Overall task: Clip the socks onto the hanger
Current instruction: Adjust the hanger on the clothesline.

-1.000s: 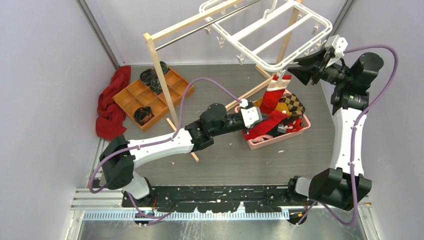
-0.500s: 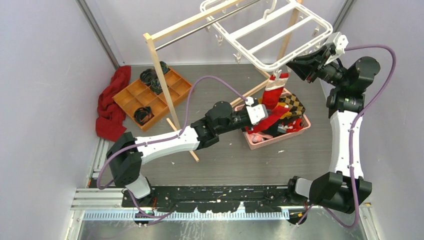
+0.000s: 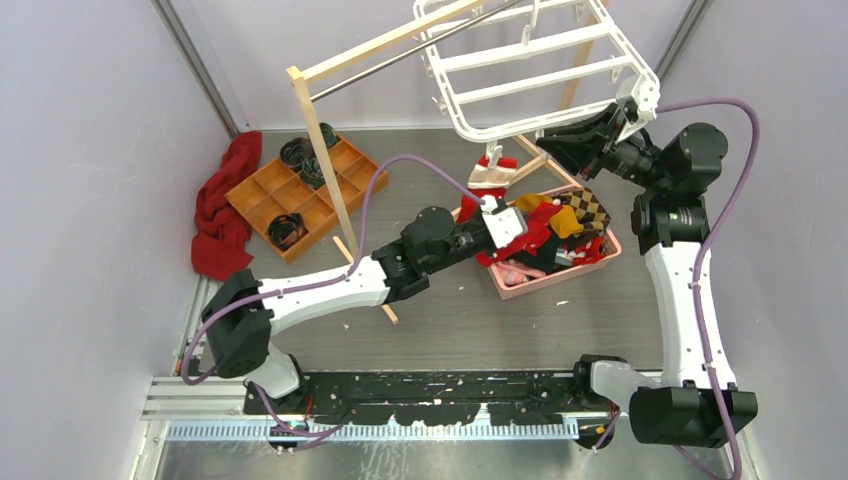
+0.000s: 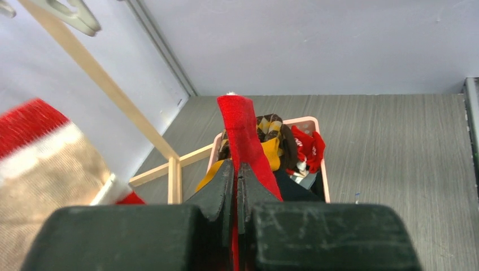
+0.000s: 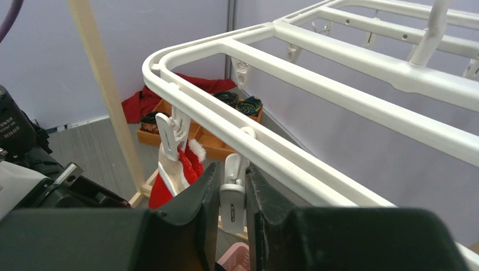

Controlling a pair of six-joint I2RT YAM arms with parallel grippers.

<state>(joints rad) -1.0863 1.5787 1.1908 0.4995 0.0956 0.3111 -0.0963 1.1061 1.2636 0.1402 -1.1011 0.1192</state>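
Partly: white-cuffed red sock (image 3: 490,175) clipped under white plastic hanger (image 5: 316,61) | left gripper (image 4: 237,169) clamps second red sock (image 4: 243,127) | right gripper (image 5: 233,172) pinches hanger's white clip (image 5: 231,203)

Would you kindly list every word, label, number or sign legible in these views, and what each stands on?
No text is readable.
Small white print on the black arm joint: too blurred to read.
Hanger, clips, socks and basket: no writing seen.
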